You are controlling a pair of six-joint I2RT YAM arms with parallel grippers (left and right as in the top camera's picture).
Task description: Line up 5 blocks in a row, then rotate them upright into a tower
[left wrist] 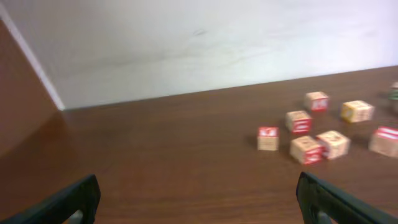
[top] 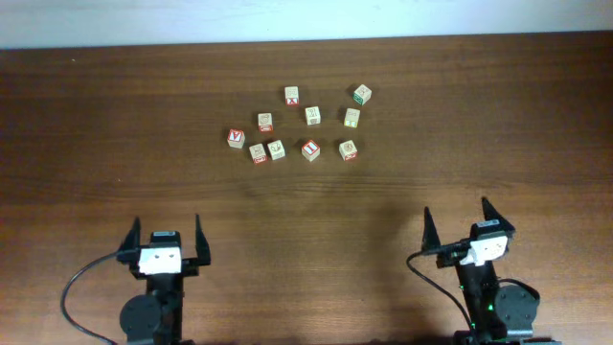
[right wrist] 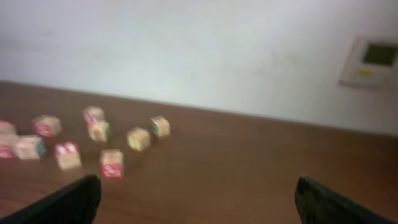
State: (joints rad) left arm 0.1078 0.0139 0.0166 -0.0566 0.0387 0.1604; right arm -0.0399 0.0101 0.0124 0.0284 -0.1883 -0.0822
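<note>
Counting from overhead gives ten small wooden blocks (top: pixel 312 116), clustered on the tabletop (top: pixel 96 115) toward its far edge. Left claw (top: pixel 168 222) sits near-left of the cluster, jaws wide, empty. Right claw (top: pixel 456 209) sits near-right of it, jaws wide, empty. Letters are mostly unreadable; the blurred wrist views cut off some blocks.

**A:** what kind of place is this?

**B:** robotics lab or test room imo. Left arm (top: pixel 153 309) and right arm (top: pixel 493 305) sit at the near edge of a wooden table (top: pixel 96 144). Bare white wall (left wrist: pixel 186 50) behind the table, small wall panel (right wrist: pixel 372 61) on it.
</note>
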